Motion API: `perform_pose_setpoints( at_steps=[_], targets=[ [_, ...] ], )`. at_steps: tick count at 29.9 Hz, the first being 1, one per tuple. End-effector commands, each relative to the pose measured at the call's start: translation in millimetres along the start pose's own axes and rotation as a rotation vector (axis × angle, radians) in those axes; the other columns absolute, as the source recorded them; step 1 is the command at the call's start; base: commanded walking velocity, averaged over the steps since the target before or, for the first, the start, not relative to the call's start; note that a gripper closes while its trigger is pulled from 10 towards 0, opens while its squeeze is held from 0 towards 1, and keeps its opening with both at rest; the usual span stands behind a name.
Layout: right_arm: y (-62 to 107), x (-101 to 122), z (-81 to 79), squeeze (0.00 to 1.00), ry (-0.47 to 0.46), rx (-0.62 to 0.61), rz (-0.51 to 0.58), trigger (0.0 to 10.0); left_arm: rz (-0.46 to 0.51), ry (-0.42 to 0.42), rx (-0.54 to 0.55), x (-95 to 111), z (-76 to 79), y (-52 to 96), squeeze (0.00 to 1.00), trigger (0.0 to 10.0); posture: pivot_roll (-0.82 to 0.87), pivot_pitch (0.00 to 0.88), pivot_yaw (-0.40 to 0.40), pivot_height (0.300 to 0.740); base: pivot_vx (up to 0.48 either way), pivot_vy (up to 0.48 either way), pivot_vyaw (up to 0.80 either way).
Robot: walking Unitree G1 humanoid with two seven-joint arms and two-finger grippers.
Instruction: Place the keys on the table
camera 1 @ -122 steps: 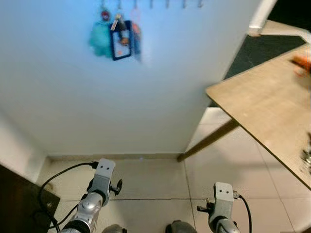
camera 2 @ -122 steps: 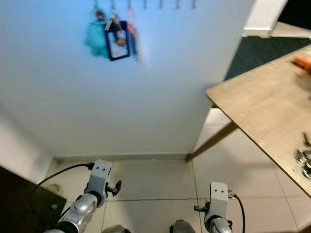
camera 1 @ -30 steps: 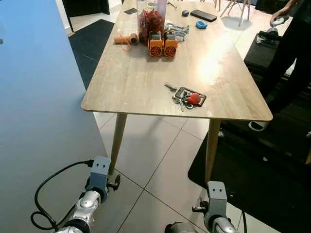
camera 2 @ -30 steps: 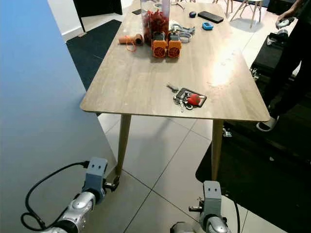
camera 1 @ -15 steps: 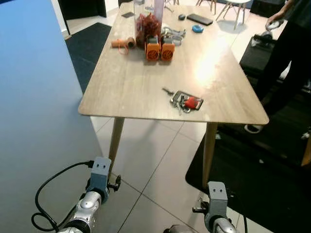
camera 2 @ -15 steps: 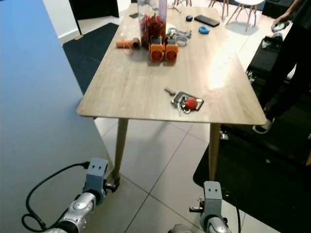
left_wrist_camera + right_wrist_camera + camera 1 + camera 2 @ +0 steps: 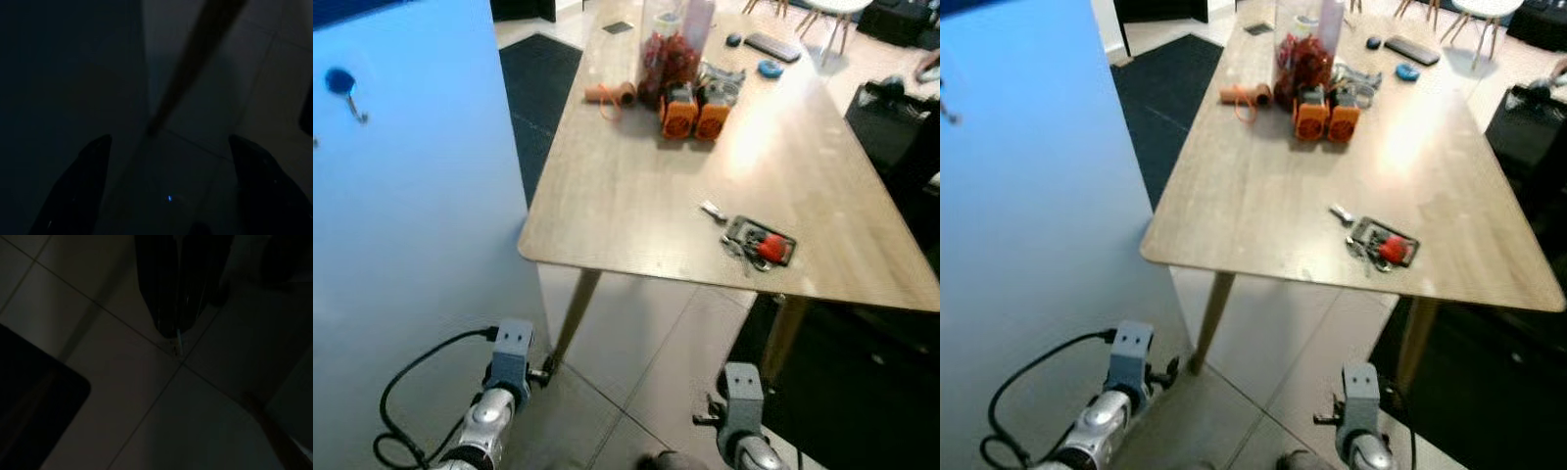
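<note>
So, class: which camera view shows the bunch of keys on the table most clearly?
The right eye view: the keys lie sharp near the table edge. The left eye view shows them too, slightly blurrier; both wrist views show dark floor.

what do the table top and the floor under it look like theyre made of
Table top: looks like light wood or wood veneer, matte with a soft sheen; faint grain, a glare patch. Floor: likely ceramic tile, pale and smooth; straight grout lines. Keys lie on the table.
</note>
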State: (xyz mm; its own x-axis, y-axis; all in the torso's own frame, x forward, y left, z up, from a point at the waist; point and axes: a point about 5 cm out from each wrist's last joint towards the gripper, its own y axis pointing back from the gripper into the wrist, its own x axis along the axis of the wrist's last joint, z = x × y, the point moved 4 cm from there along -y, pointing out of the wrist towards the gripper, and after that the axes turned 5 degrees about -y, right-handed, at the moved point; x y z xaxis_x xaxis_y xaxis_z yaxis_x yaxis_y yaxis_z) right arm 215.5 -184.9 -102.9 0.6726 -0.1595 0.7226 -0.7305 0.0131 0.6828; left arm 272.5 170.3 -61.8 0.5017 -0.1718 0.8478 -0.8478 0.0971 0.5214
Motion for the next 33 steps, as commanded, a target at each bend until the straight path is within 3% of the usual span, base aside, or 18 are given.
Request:
perform_pose_setpoints(
  at_steps=[1, 10, 33],
  targets=[
    [2.6, -8.0, 2.3, 0.00, -0.002, -0.007, -0.023, 10.0, -0.018, 0.010, -0.006, -7.1, 2.4, 2.7, 0.00, 10.0, 0.04, 0.075, -0.013, 0.740, 0.000, 0.000, 0.00],
    [2.8, -9.1, 1.4, 0.00, 0.000, -0.003, -0.026, 10.0, -0.006, -0.004, -0.031, -7.2, 6.5, 3.6, 0.00, 10.0, 0.04, 0.077, -0.012, 0.740, 0.000, 0.000, 0.00],
    [4.7, -14.1, 1.8, 0.00, 0.002, -0.003, -0.037, 10.0, -0.001, -0.005, -0.050, -7.2, 9.9, 4.3, 0.00, 10.0, 0.04, 0.087, -0.012, 0.740, 0.000, -0.337, 0.00]
  ],
)
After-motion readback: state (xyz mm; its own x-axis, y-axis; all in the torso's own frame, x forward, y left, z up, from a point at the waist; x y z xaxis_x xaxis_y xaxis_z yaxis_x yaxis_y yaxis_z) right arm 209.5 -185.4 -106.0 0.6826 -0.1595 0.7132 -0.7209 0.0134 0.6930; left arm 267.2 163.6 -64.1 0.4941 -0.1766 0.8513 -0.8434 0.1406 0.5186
